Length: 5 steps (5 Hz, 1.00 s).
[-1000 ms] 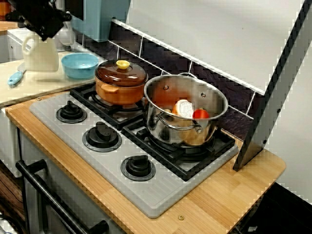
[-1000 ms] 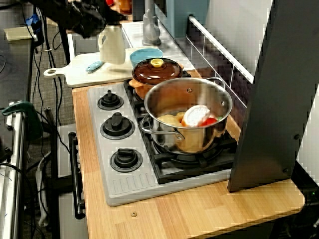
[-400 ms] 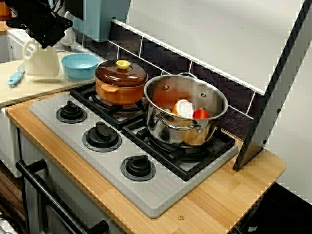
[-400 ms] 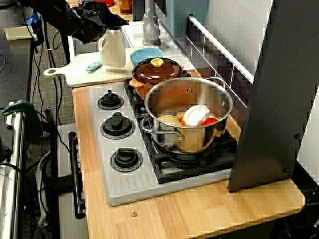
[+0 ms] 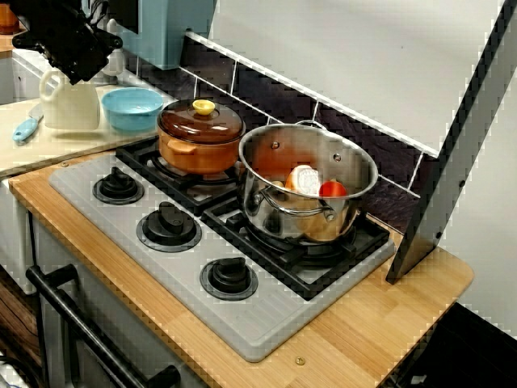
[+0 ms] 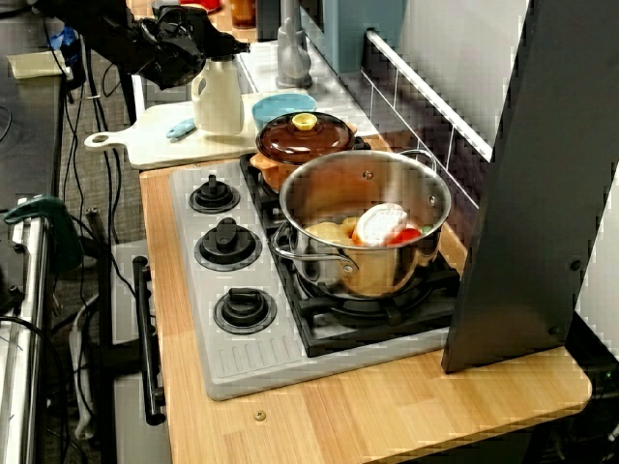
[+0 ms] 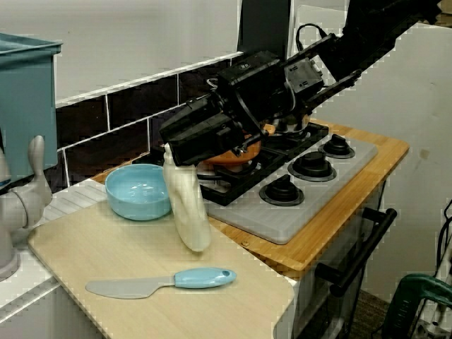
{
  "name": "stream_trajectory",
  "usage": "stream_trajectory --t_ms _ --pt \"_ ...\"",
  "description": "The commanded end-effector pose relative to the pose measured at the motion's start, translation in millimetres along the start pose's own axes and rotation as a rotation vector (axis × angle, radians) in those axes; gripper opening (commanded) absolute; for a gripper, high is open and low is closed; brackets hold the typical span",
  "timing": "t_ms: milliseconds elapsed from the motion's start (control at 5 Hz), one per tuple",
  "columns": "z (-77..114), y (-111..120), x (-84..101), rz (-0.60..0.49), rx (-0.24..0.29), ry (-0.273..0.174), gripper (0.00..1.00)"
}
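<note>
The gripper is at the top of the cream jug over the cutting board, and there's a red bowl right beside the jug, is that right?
One detail is off: the bowl is light blue, not red, as the low view across the cutting board shows. The rest holds: the gripper is at the top of the cream jug, with the bowl right beside it.

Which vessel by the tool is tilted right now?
The cream jug, gripped at its top by the tool; the blue bowl beside it sits flat.
</note>
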<state>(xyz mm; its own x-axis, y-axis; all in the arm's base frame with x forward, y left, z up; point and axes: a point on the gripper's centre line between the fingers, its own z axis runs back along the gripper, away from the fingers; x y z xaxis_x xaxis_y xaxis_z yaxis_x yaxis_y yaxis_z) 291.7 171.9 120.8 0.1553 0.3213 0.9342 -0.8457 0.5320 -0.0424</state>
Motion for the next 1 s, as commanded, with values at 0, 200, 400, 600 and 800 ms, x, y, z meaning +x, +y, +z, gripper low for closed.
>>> stream_trajectory --t_ms 0,200,400,600,800 --pt "3.9 0.8 4.1 0.013 -0.012 -0.029 0.00" --pt "3.5 0.1 1.1 0.006 -0.009 -0.033 0.00" --pt "2.4 -0.1 0.6 0.004 -0.007 -0.030 0.00" --pt "2.2 0.1 -0.2 0.000 -0.007 -0.031 0.00" --pt "2.3 -0.1 -0.9 -0.003 -0.007 -0.030 0.01"
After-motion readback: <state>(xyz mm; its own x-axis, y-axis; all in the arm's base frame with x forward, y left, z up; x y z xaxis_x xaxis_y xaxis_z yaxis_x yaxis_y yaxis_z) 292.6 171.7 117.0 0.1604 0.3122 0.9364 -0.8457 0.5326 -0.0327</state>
